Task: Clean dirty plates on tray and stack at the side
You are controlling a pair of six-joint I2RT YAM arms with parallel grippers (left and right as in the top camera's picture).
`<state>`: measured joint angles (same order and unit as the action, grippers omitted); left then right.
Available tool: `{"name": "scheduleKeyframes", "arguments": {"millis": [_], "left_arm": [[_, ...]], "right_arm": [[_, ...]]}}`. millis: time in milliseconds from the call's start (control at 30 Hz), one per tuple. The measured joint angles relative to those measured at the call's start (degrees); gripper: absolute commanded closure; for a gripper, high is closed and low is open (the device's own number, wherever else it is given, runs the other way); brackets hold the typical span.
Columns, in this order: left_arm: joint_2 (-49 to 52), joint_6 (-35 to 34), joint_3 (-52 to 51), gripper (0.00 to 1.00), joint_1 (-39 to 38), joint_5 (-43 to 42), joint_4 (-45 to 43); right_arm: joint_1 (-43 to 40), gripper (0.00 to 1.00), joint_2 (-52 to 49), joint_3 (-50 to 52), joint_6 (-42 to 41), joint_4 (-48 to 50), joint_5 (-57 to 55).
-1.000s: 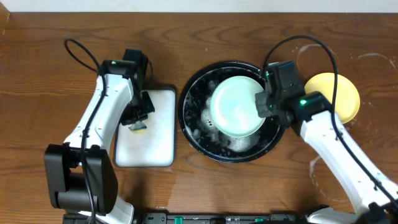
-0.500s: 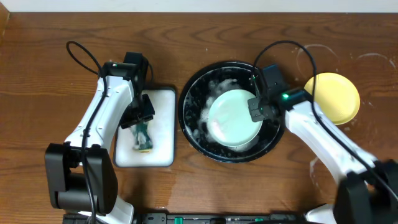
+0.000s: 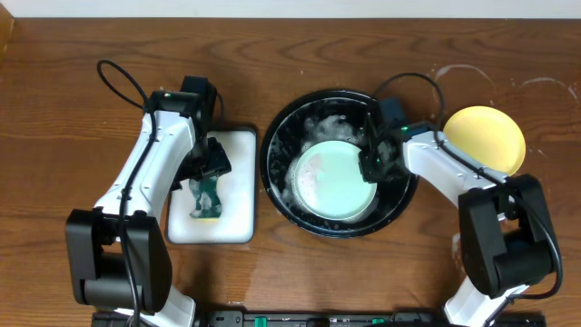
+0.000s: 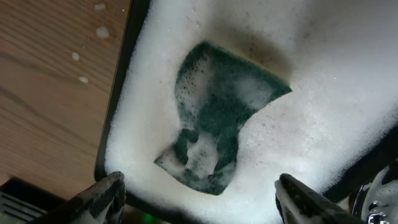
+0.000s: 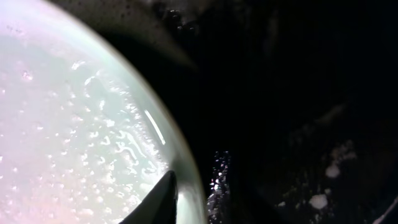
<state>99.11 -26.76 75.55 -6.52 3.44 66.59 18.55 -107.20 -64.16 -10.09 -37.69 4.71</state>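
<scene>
A pale mint-green plate (image 3: pixel 329 180), wet with foam, lies in the round black tray (image 3: pixel 275 150). My right gripper (image 3: pixel 371 163) is at the plate's right rim. In the right wrist view one dark finger (image 5: pixel 163 202) rests on the plate (image 5: pixel 68 124) just inside its rim, and the other finger is lost against the black tray (image 5: pixel 298 93). A yellow plate (image 3: pixel 488 141) sits on the wood at the right side. My left gripper (image 4: pixel 199 183) hangs open above a soapy green sponge (image 4: pixel 217 124), which lies loose on foam.
The sponge (image 3: pixel 206 194) rests on a white rectangular tray (image 3: pixel 236 227) left of the black tray. Whitish soap rings (image 3: pixel 463 77) mark the wood behind the yellow plate. Cables loop above both arms.
My left gripper opened and the sponge dropped onto the white tray's foam. The right gripper carried the mint plate leftward and lower into the black tray.
</scene>
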Motion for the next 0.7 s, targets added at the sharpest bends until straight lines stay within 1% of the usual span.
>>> {"name": "scheduleKeyframes", "arguments": {"millis": [33, 67, 200, 300, 433, 567, 700], "left_arm": [[0.0, 0.0, 0.0, 0.21, 0.0, 0.0, 0.0], [0.0, 0.0, 0.0, 0.21, 0.0, 0.0, 0.0], [0.0, 0.0, 0.0, 0.21, 0.0, 0.0, 0.0], [0.0, 0.0, 0.0, 0.21, 0.0, 0.0, 0.0], [0.0, 0.0, 0.0, 0.21, 0.0, 0.0, 0.0], [0.0, 0.0, 0.0, 0.20, 0.0, 0.0, 0.0], [0.0, 0.0, 0.0, 0.20, 0.0, 0.0, 0.0]], "right_arm": [[-0.5, 0.99, 0.0, 0.0, 0.0, 0.1, 0.9], [-1.0, 0.99, -0.2, -0.1, -0.1, 0.2, 2.9], [-2.0, 0.99, -0.3, -0.5, -0.2, -0.2, 4.9], [-2.3, 0.99, 0.3, -0.6, -0.2, -1.2, 4.5], [-1.7, 0.99, 3.9, -0.5, -0.2, -3.7, -2.3], [1.1, 0.99, 13.8, -0.6, -0.2, -3.7, -12.0], [6.5, 0.99, 22.6, -1.0, 0.3, -3.3, -23.5]]}}
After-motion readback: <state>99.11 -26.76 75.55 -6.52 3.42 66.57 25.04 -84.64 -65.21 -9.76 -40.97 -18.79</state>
